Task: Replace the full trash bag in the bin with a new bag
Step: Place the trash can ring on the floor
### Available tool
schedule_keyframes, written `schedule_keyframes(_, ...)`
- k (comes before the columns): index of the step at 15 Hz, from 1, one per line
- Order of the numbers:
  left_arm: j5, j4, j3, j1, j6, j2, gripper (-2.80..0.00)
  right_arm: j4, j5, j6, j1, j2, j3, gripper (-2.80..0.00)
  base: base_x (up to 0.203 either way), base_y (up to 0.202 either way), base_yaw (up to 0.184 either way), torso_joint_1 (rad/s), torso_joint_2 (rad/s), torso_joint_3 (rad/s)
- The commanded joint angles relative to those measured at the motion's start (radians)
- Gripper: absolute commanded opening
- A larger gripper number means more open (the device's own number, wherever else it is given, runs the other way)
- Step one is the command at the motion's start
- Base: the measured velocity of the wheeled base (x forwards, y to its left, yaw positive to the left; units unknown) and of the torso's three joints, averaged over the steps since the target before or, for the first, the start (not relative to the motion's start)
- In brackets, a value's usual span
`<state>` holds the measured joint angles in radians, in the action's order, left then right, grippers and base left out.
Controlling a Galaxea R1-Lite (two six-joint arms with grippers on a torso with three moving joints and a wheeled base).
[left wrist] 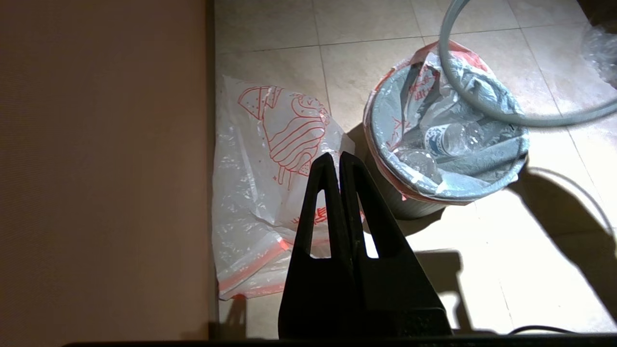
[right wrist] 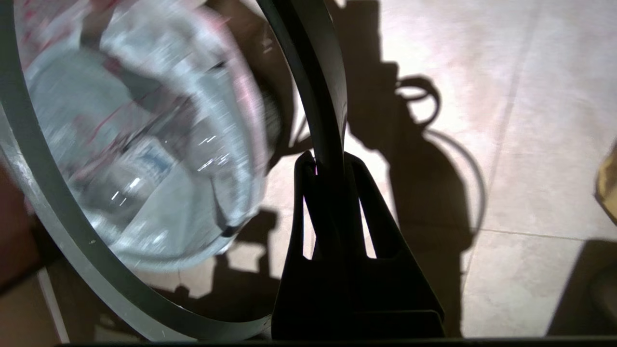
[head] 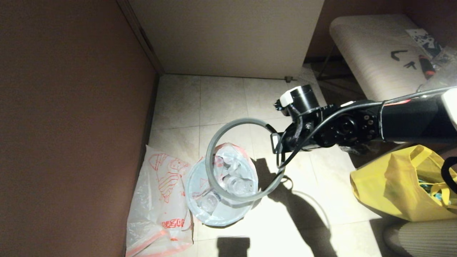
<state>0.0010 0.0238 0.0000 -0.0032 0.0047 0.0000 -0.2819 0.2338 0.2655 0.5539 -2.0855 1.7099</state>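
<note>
The bin (head: 223,220) stands on the tiled floor, lined by the full trash bag (head: 234,176), whose edge folds over the bin's top; clear bottles show inside. My right gripper (head: 276,142) is shut on the grey ring rim (head: 234,123) and holds it tilted in the air above and right of the bin. In the right wrist view the fingers (right wrist: 303,168) clamp the ring rim (right wrist: 320,96). The new bag (head: 157,200) lies flat on the floor left of the bin. My left gripper (left wrist: 335,156) hovers shut and empty high up, out of the head view.
A brown wall (head: 71,125) runs close along the left of the new bag. A yellow fabric tote (head: 403,182) sits on the floor at the right. A pale cabinet (head: 228,35) and a bench (head: 371,53) stand behind. Bare tiles (head: 314,207) lie right of the bin.
</note>
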Motion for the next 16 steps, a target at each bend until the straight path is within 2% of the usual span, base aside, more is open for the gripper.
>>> schedule_keyframes(1,0.001,0.001,0.012,0.000,0.000,0.002,-2.80,0.001,-0.046,0.001,-0.130,0.006,0.010,-2.80,0.000,0.000,0.000,0.000,0.00,0.000)
schedule_keyframes(4,0.001,0.001,0.012,0.000,0.000,0.002,-2.80,-0.003,-0.171,0.008,-0.295,-0.018,0.030,-2.80,0.000,0.000,0.000,0.000,0.00,0.000)
schedule_keyframes(6,0.001,0.001,0.012,0.000,0.000,0.002,-2.80,-0.002,-0.215,0.026,-0.381,-0.056,0.030,-2.80,0.000,0.000,0.000,0.000,0.00,0.000)
schedule_keyframes(10,0.001,-0.001,0.012,0.000,0.000,0.002,-2.80,0.013,-0.223,0.028,-0.510,-0.167,0.026,-2.80,0.000,0.000,0.000,0.000,0.00,0.000)
schedule_keyframes(13,0.001,0.000,0.012,0.000,0.000,0.002,-2.80,0.032,-0.215,0.002,-0.562,-0.237,-0.019,-2.80,0.000,0.000,0.000,0.000,0.00,0.000)
schedule_keyframes(16,0.001,0.001,0.012,0.000,0.000,0.002,-2.80,0.151,-0.162,-0.034,-0.602,-0.347,-0.088,-2.80,0.000,0.000,0.000,0.000,0.00,0.000)
